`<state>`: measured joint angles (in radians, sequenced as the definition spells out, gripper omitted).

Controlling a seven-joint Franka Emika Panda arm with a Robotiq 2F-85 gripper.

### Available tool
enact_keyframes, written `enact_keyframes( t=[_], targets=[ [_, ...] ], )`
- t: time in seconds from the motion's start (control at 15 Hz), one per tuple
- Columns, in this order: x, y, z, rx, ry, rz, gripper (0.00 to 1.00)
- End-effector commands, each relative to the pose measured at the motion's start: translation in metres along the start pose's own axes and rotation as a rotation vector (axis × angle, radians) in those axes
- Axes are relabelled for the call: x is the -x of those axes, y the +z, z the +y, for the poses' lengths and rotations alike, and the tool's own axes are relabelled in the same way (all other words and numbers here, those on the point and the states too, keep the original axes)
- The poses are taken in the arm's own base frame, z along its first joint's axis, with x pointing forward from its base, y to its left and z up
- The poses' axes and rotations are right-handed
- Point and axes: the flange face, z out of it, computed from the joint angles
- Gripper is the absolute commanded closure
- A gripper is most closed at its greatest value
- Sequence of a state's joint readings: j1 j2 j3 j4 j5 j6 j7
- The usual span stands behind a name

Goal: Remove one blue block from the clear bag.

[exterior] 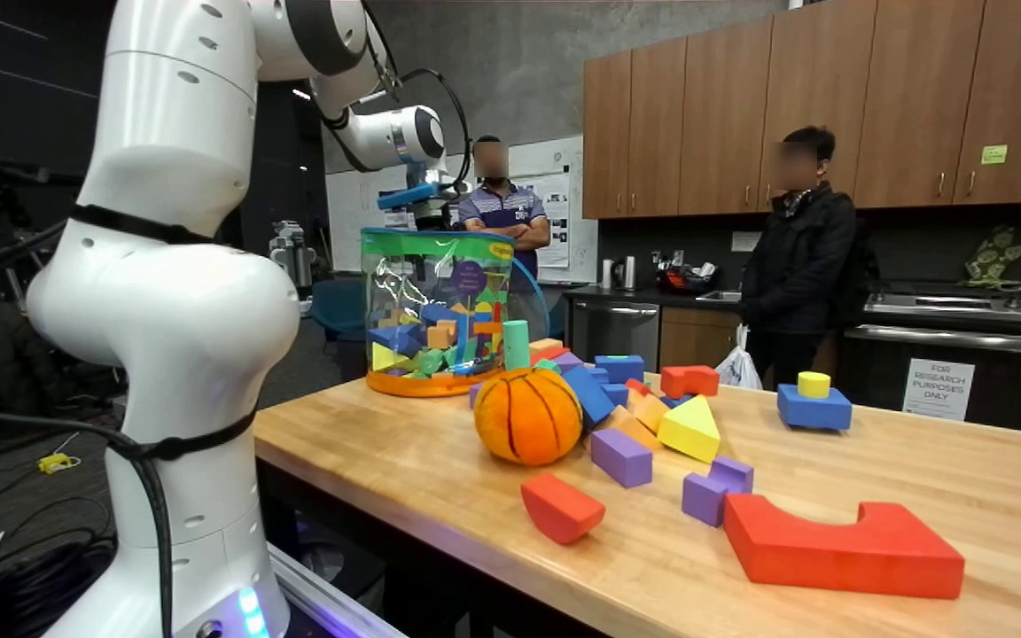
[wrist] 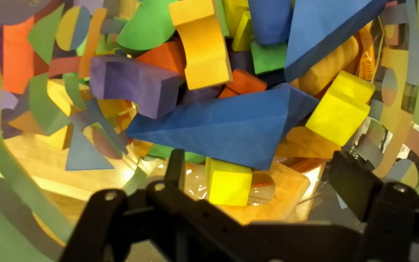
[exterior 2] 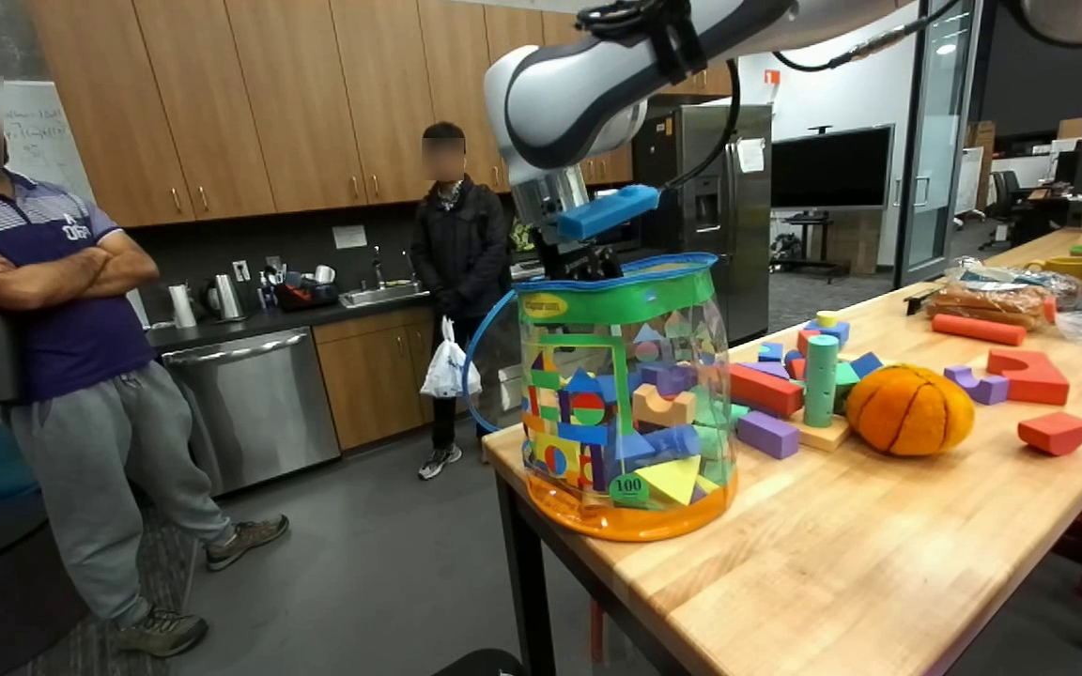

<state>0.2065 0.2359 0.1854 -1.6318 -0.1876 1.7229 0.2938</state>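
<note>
The clear bag (exterior: 435, 245) stands upright on the table with its top uncovered, its green upper band (exterior 2: 616, 297) facing an exterior view too. Many coloured blocks fill its lower part. In the wrist view a wedge-shaped blue block (wrist: 209, 125) lies across the middle of the pile, and a bigger blue block (wrist: 326, 34) leans at the upper right. My gripper (wrist: 260, 160) points down into the bag's mouth, jaws wide apart and holding nothing. The wedge and a small yellow block (wrist: 229, 183) appear below and between the fingers. In an exterior view the bag's rim partly hides the gripper (exterior 2: 588, 268).
Beside the bag on the wooden table (exterior: 360, 434) sit an orange ball (exterior: 528, 416), an upright teal cylinder (exterior 2: 820, 380) and several loose blocks. A large red block (exterior: 838, 545) lies farther along. The bag's blue-edged lid (exterior 2: 492, 361) hangs outside it, near the table's corner.
</note>
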Motion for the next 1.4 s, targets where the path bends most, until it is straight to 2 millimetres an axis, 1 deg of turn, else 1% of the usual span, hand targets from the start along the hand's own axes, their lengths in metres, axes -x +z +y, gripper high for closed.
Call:
enact_keyframes(
  t=[0.0, 0.33, 0.47, 0.53, 0.67, 0.8, 0.93, 1.0, 1.33],
  targets=[
    [-0.006, 0.011, -0.004, 0.023, 0.038, -0.030, 0.00],
    [-0.002, 0.048, 0.000, -0.017, 0.045, -0.102, 0.00],
    [0.001, 0.061, -0.004, -0.046, 0.031, -0.133, 0.00],
    [0.003, 0.067, -0.011, -0.075, 0.011, -0.141, 0.00],
    [0.004, 0.075, -0.016, -0.108, 0.002, -0.149, 0.00],
    [0.005, 0.081, -0.018, -0.125, 0.007, -0.145, 0.00],
    [0.005, 0.085, -0.015, -0.128, 0.031, -0.125, 0.00],
    [0.005, 0.088, -0.010, -0.121, 0.051, -0.113, 0.00],
    [0.006, 0.083, 0.018, -0.090, 0.184, -0.015, 0.00]
  ],
)
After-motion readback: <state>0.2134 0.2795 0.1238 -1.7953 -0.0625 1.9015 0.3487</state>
